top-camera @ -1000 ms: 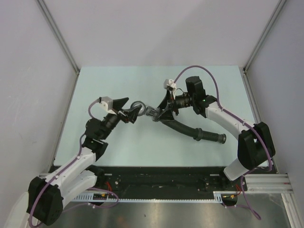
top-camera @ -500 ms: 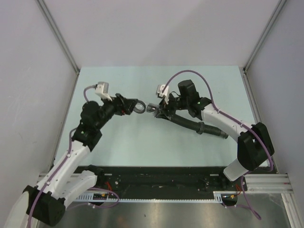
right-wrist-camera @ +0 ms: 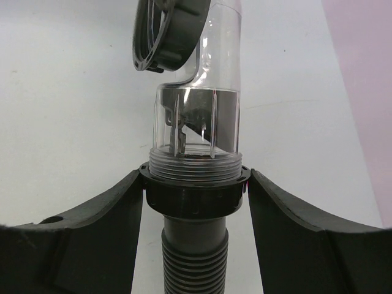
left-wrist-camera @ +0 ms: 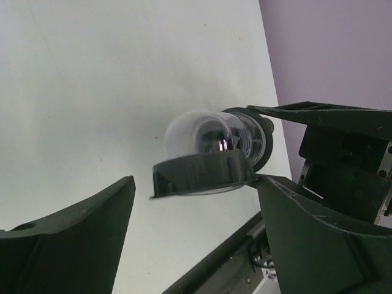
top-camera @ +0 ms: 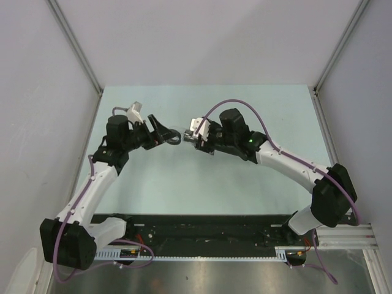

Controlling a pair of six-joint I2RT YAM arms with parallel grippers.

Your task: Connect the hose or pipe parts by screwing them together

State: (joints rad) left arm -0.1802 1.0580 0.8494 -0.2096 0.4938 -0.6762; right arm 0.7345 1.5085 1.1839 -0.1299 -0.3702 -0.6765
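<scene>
Clear elbow fitting (right-wrist-camera: 196, 122) sits screwed by its threaded end into the black collar (right-wrist-camera: 195, 195) of the ribbed hose (right-wrist-camera: 195, 263). In the R wrist view the hose runs straight down from the fitting and out of frame. The fitting's other end bends up and to the left and carries a black ring nut (right-wrist-camera: 164, 30), tilted, w/ its open face turned left. R tool (right-wrist-camera: 195, 184) is closed part-way on the collar just below the fitting. Its two fingers (right-wrist-camera: 92, 233) press the collar from opposite sides, so hose and fitting hang from this grip. L tool (left-wrist-camera: 196, 184) faces the fitting from the opposite side w/ jaws spread wide, gripping nothing. In the L wrist view the ring nut lies btwn its fingers. One finger (left-wrist-camera: 306, 233) is at the nut's edge, touching or just beside, can't tell which. The other finger (left-wrist-camera: 73, 245) is well apart from it. From above, the fitting shows only as a small pale shape btwn the two tool tips, w/ the L arm to its left and the R arm to its right. The hose below it is hidden under the R arm. The pale table (top-camera: 184, 184) spreads out under and around the fitting. The fitting is held clear of the table, and both wrist views show bare surface behind it.
</scene>
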